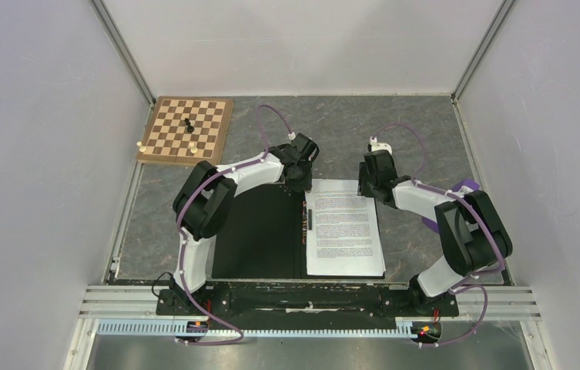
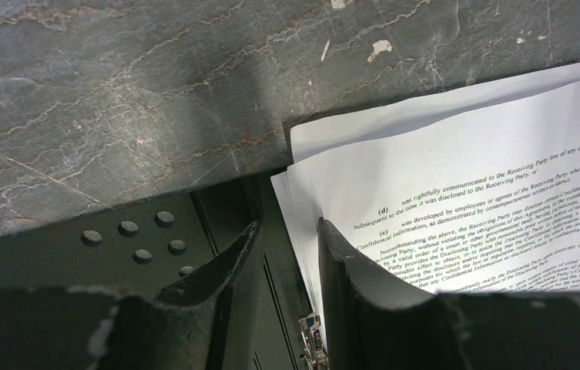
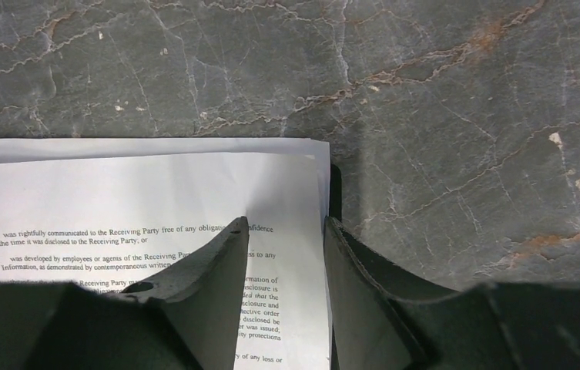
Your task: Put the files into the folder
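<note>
The papers (image 1: pixel 344 229) lie on the open folder's (image 1: pixel 259 231) right half. The left gripper (image 2: pixel 286 225) and right gripper (image 3: pixel 286 222) sit at the stack's far corners, fingers apart.

light: even, diffuse, top view bright | shadow: soft dark patch on worktop (image 2: pixel 263 100) just beyond fingers (image 2: pixel 217 281) | focus: fingers near lens blurred, files (image 3: pixel 117 193) print beside them sharp

The files (image 1: pixel 344 227) are seen as white sheets covered in fine black print, and the folder (image 1: pixel 259 231) is shown in plain black on its open inner face. The desk (image 1: pixel 333 123) is marbled in dark grey, veined with rust and white, while the chessboard (image 1: pixel 186 129) is chequered in dark brown and cream within a wooden border.
</note>
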`<state>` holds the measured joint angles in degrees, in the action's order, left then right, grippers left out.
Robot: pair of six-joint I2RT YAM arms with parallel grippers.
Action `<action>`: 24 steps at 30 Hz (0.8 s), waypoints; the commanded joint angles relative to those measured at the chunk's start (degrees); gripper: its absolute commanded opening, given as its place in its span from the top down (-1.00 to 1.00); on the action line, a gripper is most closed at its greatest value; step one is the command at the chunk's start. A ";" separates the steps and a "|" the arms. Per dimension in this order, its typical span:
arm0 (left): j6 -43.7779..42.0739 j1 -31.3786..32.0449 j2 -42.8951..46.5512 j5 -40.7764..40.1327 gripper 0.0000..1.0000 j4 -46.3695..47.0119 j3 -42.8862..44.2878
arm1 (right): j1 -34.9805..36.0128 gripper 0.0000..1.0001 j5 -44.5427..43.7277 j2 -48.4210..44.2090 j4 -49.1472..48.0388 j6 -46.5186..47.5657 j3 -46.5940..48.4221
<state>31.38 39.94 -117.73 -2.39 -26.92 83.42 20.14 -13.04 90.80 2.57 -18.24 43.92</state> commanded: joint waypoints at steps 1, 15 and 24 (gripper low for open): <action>-2.24 -0.30 -1.35 -0.04 0.21 -0.24 0.82 | 0.43 0.12 -1.46 -3.01 -0.24 -0.65 0.87; -1.70 -0.22 7.56 6.02 -0.33 -0.51 0.29 | 0.60 -0.60 1.35 -16.09 11.71 -0.36 -3.13; 3.69 0.33 23.85 9.12 -0.18 3.89 -18.23 | 6.09 -0.61 5.96 -30.79 18.34 -4.23 -15.34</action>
<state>31.86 39.88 -101.49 3.62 -26.37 72.86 23.14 -9.61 65.32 17.34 -19.42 32.82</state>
